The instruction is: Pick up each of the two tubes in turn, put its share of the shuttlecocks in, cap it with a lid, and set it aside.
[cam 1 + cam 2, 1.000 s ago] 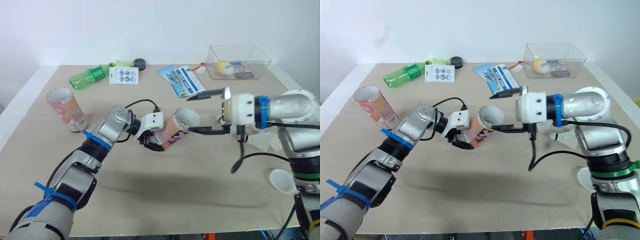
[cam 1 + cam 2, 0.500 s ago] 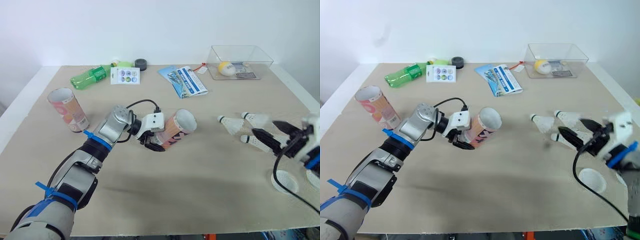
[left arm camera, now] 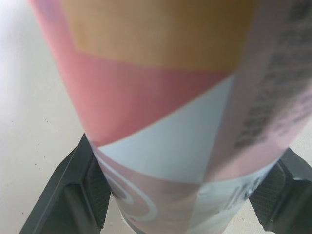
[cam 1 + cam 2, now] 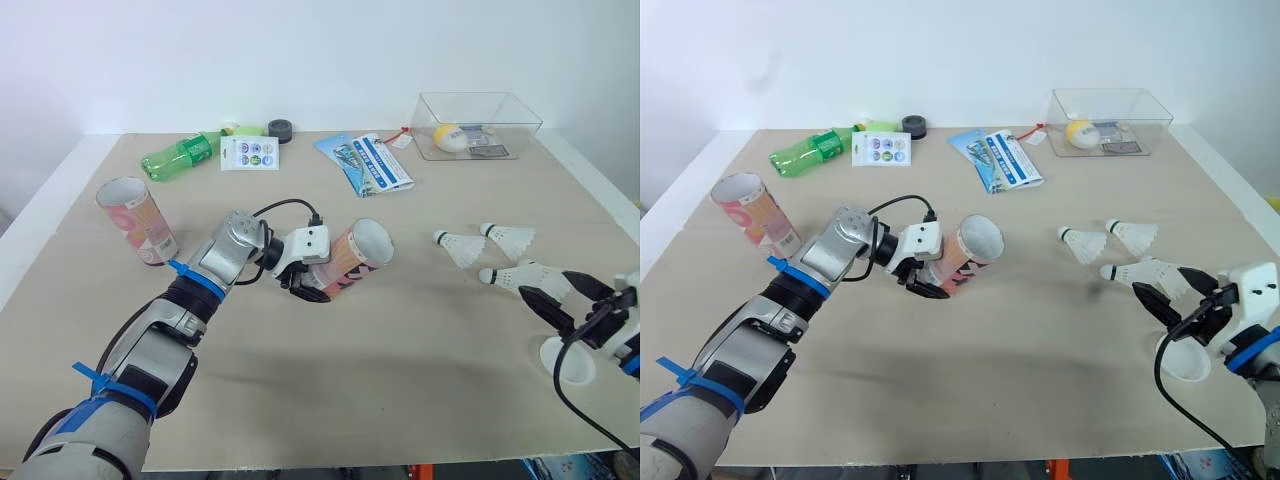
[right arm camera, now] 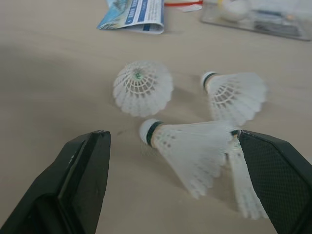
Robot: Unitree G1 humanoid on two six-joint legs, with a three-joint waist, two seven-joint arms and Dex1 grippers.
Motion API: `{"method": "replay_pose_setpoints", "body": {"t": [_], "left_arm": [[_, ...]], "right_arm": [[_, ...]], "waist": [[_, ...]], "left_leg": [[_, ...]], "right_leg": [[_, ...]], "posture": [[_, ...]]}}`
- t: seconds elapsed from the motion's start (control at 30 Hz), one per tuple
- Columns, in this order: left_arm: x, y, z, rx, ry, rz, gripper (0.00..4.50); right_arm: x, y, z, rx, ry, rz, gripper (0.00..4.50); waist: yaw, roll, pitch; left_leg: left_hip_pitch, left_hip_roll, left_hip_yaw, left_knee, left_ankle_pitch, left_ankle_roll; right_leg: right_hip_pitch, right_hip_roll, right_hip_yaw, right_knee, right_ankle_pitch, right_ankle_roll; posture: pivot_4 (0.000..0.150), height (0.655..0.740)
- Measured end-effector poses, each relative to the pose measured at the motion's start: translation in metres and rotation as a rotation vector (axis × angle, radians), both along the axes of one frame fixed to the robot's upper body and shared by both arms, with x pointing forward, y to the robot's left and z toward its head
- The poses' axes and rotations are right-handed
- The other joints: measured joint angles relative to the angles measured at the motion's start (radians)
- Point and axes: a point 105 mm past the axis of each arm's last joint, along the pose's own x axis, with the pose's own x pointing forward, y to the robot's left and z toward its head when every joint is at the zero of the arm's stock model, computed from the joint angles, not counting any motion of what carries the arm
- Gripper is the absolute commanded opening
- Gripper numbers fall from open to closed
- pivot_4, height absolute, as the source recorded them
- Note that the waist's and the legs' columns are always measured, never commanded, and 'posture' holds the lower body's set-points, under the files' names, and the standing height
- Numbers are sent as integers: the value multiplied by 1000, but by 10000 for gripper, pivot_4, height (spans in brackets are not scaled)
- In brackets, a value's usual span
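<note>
My left gripper [image 4: 300,278] is shut on a pink and white tube [image 4: 350,258], held tilted just above mid-table with its open mouth facing right. The tube's wall [image 3: 161,112] sits between both fingers in the left wrist view. A second pink tube [image 4: 136,220] stands upright at the far left. Four white shuttlecocks [image 4: 458,246] [image 4: 510,237] [image 4: 520,277] lie on the right side. My right gripper [image 4: 550,292] is open, low over the nearest shuttlecock [image 5: 190,146]. A white lid [image 4: 567,361] lies on the near side of that gripper.
Along the back edge lie a green bottle [image 4: 180,154], a sticker card [image 4: 249,152], a black cap [image 4: 280,127] and a blue pamphlet [image 4: 365,162]. A clear box [image 4: 478,123] holding a yellow ball stands at the back right.
The right gripper left a shuttlecock at the tube's mouth, swung away to the right and came down over the loose shuttlecocks. That shuttlecock has gone from sight. The left arm held still.
</note>
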Motion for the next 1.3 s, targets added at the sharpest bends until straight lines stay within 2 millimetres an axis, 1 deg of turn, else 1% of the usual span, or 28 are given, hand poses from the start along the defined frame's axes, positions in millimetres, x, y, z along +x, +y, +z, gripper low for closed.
{"method": "replay_pose_setpoints", "body": {"t": [0.13,0.27,0.4,0.77,0.8,0.87,1.03,1.13,1.2,1.23,1.3], "left_arm": [[0,0,0,-1,1,-2,32865],[0,0,0,0,-1,0,32865],[0,0,0,-1,0,1,32865],[0,0,0,-2,-2,4,32865],[0,0,0,-2,-2,4,32865],[0,0,0,-2,-3,4,32865],[1,0,0,-4,-7,8,32865],[1,-1,0,-5,-7,8,32865],[1,0,0,-5,-7,8,32865],[1,0,0,-5,-8,9,32865],[1,0,0,-5,-7,11,32865]], "right_arm": [[3,3,-10,6,28,23,44795],[7,0,-11,8,25,19,44795],[8,5,-19,11,56,46,44795],[8,11,-23,34,78,80,44795],[9,16,-25,50,83,94,44795],[10,18,-26,59,83,97,44795],[19,22,-31,78,93,110,44795],[23,20,-34,84,97,104,44795],[23,19,-34,88,98,103,39716],[24,19,-36,90,100,103,36359],[25,19,-37,88,104,108,26712]], "waist": [[1,0,0],[0,0,0],[0,0,0],[0,0,0],[0,0,0],[1,0,0],[0,0,0],[1,0,0],[1,0,0],[0,0,0],[0,0,0]], "left_leg": [[0,0,0,0,0,0],[0,0,0,0,0,0],[0,0,0,0,0,0],[0,0,0,0,0,0],[0,0,0,0,0,0],[0,0,0,0,0,0],[0,-1,1,0,0,0],[0,-1,1,0,0,0],[0,-1,1,0,0,0],[0,-1,1,0,0,0],[0,-1,2,0,0,0]], "right_leg": [[0,0,0,0,0,1],[0,0,1,0,0,1],[0,0,1,0,0,1],[0,0,1,0,1,3],[0,0,1,0,1,3],[0,0,1,0,1,3],[0,0,2,0,1,3],[0,-1,2,0,3,5],[0,-1,2,0,3,5],[0,-1,2,0,3,6],[0,0,2,0,3,6]], "posture": [[1500,7400],[1500,7400],[1500,7400],[1500,7400],[1500,7400],[1500,7400],[1500,7400],[1500,7400],[1500,7400],[1500,7400],[1500,7400]]}}
